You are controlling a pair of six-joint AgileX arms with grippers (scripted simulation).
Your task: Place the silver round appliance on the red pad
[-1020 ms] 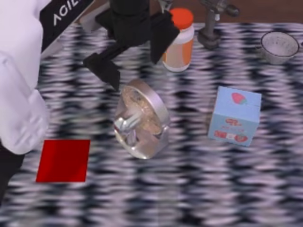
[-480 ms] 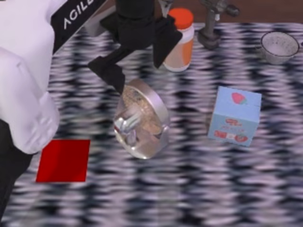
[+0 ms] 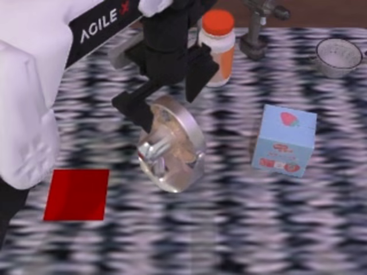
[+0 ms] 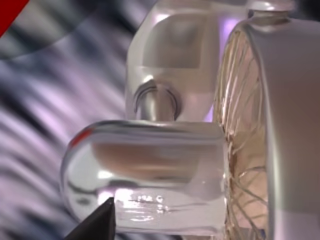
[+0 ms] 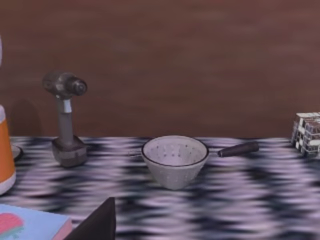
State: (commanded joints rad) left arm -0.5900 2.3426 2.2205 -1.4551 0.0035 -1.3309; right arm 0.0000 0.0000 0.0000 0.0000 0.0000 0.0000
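Directly over the silver round appliance [image 3: 172, 143], left hand [image 3: 166, 94], fingers spread.

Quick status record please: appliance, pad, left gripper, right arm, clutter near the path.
appliance: silver round appliance tilted on the table, mid-table, knob facing the red pad's side
pad: red pad bare, at the table's left, apart from the appliance
left gripper: left gripper open, fingers straddling the appliance's far rim, not closed on it
right arm: out of the top view, parked
clutter: orange-capped bottle behind the gripper; blue carton and speckled bowl to the right
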